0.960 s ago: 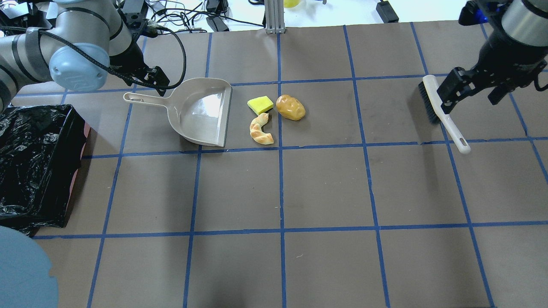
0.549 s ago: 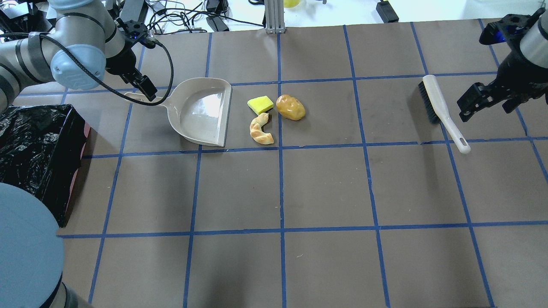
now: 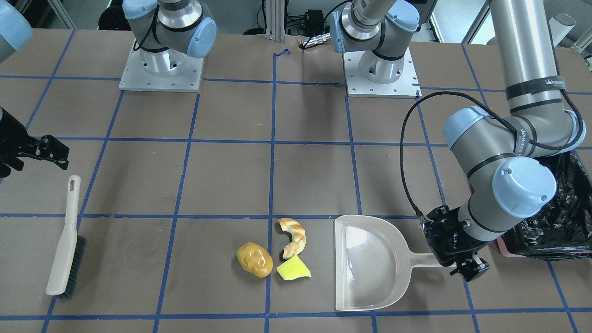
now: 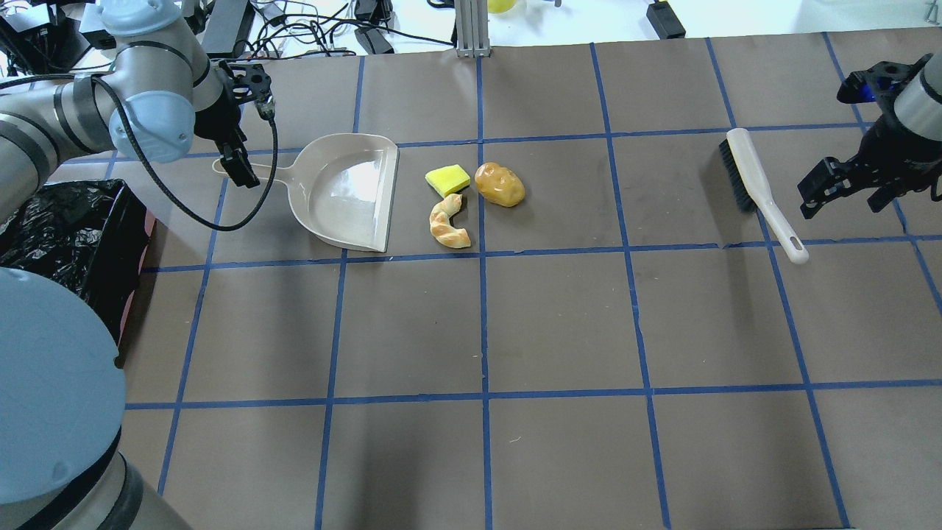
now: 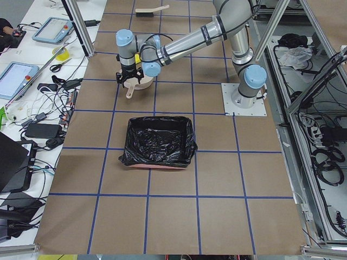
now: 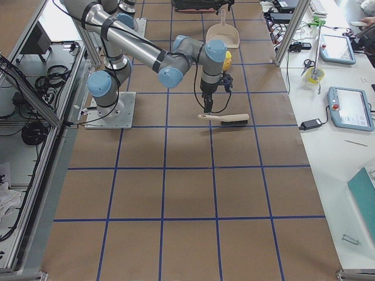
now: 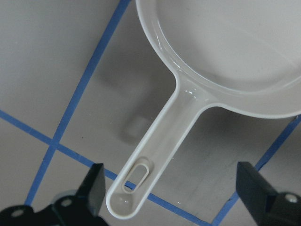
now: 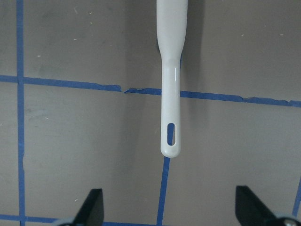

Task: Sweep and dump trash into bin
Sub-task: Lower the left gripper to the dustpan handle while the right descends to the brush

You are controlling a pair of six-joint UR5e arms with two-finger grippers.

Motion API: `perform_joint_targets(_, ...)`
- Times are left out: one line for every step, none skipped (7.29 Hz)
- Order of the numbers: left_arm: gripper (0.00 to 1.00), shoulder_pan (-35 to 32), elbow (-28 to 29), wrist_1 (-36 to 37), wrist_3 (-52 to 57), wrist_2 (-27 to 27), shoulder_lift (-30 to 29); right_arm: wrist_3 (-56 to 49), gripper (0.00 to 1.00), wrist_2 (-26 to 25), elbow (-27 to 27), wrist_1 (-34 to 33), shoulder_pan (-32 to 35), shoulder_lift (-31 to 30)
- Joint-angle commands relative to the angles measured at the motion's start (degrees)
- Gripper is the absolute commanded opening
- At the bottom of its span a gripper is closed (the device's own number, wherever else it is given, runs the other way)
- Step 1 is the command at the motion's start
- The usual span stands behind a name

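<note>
The trash lies together on the table: a golden-brown potato [image 4: 500, 184], a curved bread piece [image 4: 449, 222] and a yellow wedge [image 4: 447, 179]. A beige dustpan [image 4: 346, 190] lies just left of them, its mouth facing them. My left gripper [image 4: 239, 165] is open above the end of the dustpan's handle [image 7: 155, 160], not touching it. A white brush with dark bristles [image 4: 758, 188] lies at the right. My right gripper [image 4: 846, 193] is open and empty above the brush's handle end [image 8: 170, 94]. The black-lined bin [image 4: 44, 250] stands at the left edge.
Blue tape lines grid the brown table top [image 4: 559, 324]. Both arm bases [image 3: 379, 69] are bolted on at the robot's side. Cables and a metal post [image 4: 471, 29] lie beyond the far edge.
My left gripper has turned and come lower over the end of the dustpan's handle. My right gripper has moved right, from over the brush body to beside its handle end. Nothing on the table moved.
</note>
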Motion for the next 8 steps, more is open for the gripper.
perform_joint_targets(0.95,0.8,-1.8,0.9,9.8,-0.7,-0.9,1.0,1.00,-0.2,0.1,-4.0,-0.2,4.5)
perform_joint_targets(0.95,0.9,-2.7,2.6,10.0,-1.0,-0.3,1.5,1.00,0.0,0.1,-4.5,-0.2,5.8)
perform_joint_targets(0.95,0.9,-2.9,2.7,11.1,-1.0,-1.1,1.5,1.00,-0.1,0.2,-4.5,0.2,6.5)
perform_joint_targets(0.93,0.9,-3.3,2.7,12.9,-0.8,-0.9,0.4,1.00,-0.2,0.2,-4.6,0.6,7.3)
perform_joint_targets(0.90,0.9,-3.7,4.1,13.6,-0.8,-0.9,-4.1,1.00,-1.3,0.1,-5.2,0.7,8.7)
perform_joint_targets(0.81,0.8,-3.3,5.3,13.6,-0.6,-1.2,-5.0,1.00,-1.4,0.1,-6.4,0.7,10.2)
perform_joint_targets(0.74,0.8,-2.4,5.4,13.6,-0.8,-1.5,-4.5,1.00,-1.4,0.1,-6.6,0.7,11.3)
perform_joint_targets(0.64,0.9,-2.1,5.4,14.0,-0.8,-1.7,-3.0,1.00,-1.4,0.2,-6.7,0.8,11.3)
